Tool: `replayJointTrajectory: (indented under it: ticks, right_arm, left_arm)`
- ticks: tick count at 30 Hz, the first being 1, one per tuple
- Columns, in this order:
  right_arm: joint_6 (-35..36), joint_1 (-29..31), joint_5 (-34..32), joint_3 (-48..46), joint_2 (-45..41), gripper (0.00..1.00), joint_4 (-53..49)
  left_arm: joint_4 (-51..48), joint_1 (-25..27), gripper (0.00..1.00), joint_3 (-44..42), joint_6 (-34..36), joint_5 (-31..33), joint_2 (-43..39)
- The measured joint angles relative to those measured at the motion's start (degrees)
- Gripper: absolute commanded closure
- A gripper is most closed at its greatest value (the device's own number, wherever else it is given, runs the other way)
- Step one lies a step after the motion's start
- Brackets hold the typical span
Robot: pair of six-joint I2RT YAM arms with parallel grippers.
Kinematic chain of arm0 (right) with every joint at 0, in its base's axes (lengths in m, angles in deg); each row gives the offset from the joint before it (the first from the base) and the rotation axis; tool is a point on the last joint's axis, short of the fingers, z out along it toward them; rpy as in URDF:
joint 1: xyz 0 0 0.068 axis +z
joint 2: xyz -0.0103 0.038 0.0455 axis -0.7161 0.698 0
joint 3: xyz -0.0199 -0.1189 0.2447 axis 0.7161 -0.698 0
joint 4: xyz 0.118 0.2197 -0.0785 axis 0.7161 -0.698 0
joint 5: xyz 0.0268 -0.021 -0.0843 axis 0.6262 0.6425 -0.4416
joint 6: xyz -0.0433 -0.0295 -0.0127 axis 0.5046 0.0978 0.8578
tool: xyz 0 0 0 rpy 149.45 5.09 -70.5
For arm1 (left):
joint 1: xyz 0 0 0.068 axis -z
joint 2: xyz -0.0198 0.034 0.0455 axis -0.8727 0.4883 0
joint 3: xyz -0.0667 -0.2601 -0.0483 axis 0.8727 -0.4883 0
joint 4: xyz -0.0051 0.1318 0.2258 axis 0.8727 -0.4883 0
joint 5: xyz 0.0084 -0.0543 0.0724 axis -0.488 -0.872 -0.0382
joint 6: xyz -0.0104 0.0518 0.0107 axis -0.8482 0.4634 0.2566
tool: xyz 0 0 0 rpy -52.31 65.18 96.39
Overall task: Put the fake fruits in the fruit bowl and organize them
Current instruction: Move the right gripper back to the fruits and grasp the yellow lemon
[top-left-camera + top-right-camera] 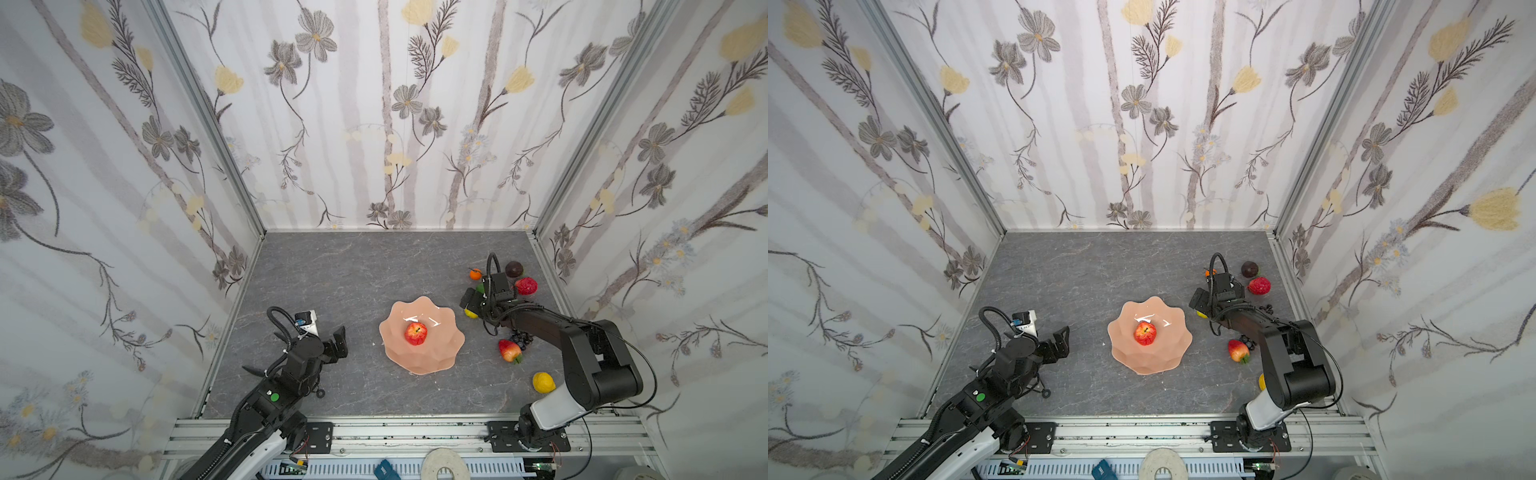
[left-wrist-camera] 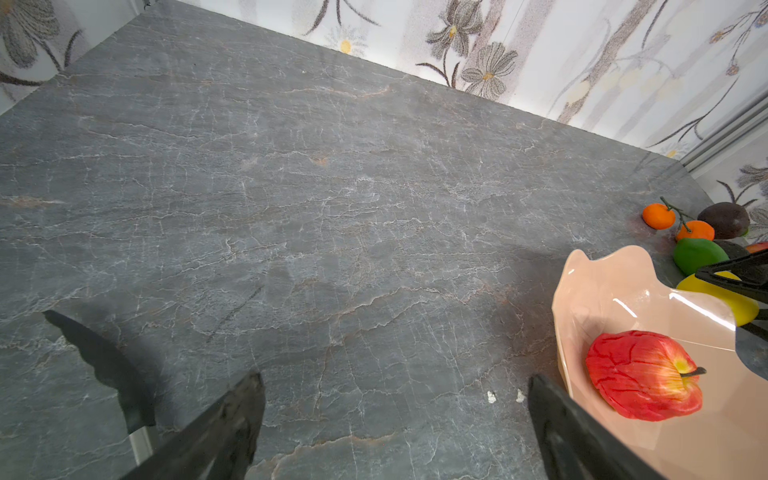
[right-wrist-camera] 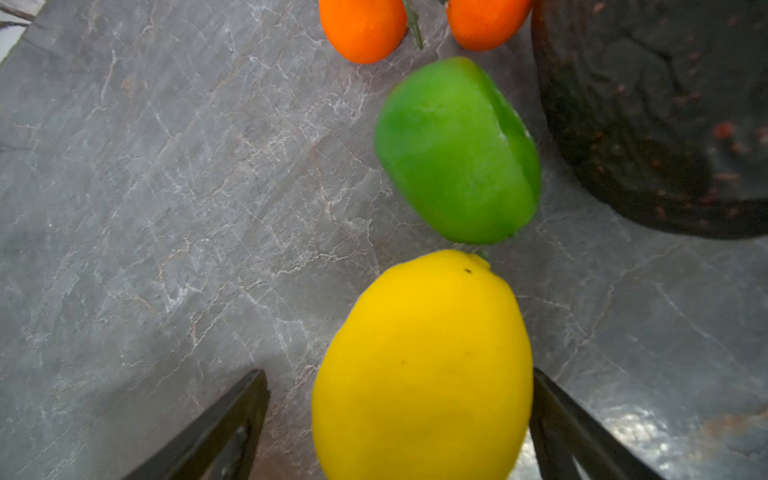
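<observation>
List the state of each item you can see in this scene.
Fruit bowl: upright, holds one red apple.
Yellow fruit: on the table, between the right jaws.
Right jaws: open, not gripping.
Left jaws: open, empty.
Lime: on the table, outside the bowl.
Strawberry: on the table, outside the bowl.

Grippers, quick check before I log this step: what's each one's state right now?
Left gripper: open, empty.
Right gripper: open around the yellow fruit, not closed on it.
</observation>
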Motion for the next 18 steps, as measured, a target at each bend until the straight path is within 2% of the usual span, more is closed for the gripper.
replayJointTrajectory:
  ticks: [4,18]
  right_arm:
    - [-0.28,-0.33,0.24,1.18,1.81,0.08,0.02]
    - [-0.28,-0.37,1.29,0.92,1.75,0.28,0.0]
  left_arm:
    - [0.13,0.0,0.0,-0.02,0.0,0.02,0.0]
    - [0.39,0.0,0.0,-0.04,0.0,0.02,-0.24]
